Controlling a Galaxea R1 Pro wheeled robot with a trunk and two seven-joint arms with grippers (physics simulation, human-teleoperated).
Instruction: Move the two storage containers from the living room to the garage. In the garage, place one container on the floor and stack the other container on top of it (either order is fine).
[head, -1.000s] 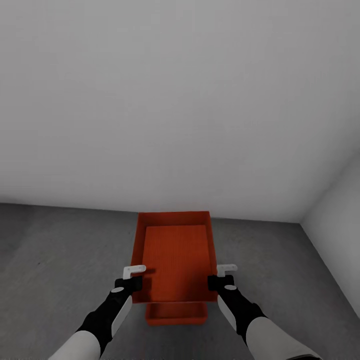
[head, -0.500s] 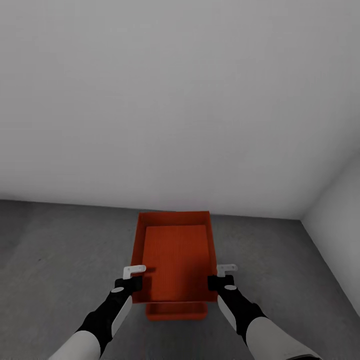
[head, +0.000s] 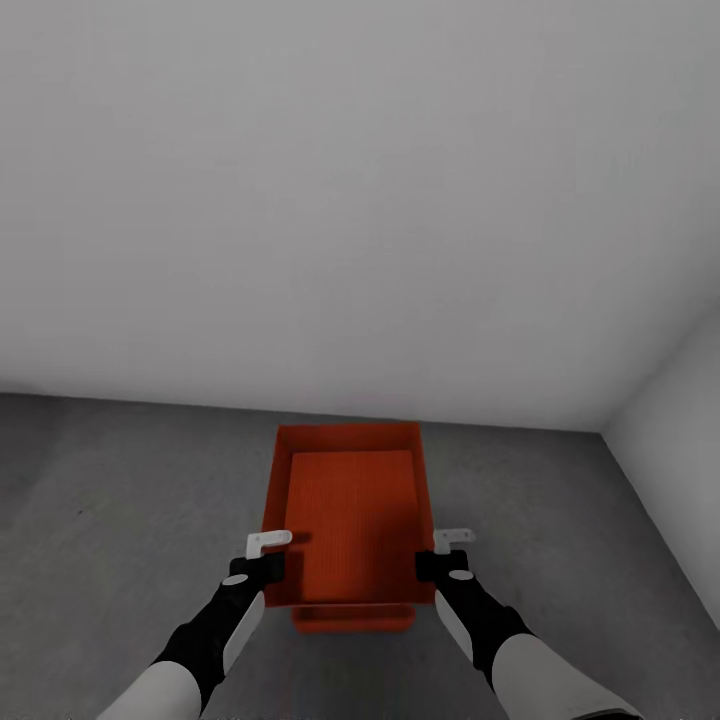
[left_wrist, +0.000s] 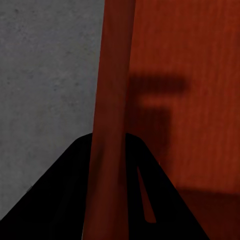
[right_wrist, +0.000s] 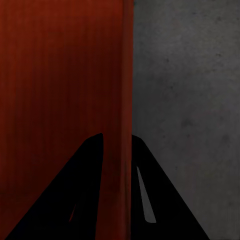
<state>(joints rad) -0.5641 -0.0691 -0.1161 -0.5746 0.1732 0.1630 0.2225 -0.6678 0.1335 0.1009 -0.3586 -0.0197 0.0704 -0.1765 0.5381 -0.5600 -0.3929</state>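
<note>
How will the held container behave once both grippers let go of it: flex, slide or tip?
Likely stiff: the upper container keeps straight walls though the left gripper and right gripper pinch only its thin side walls. It probably won't tip, being low and wide. It may slide on the lower container, whose alignment is partly hidden.

No readable text, label, brand, number or sign is found on any surface: none on the orange-red ribbed rectangular open-top bin (head: 350, 520), the dark grey speckled concrete floor (head: 130, 500) or the plain white wall (head: 350, 200).
</note>
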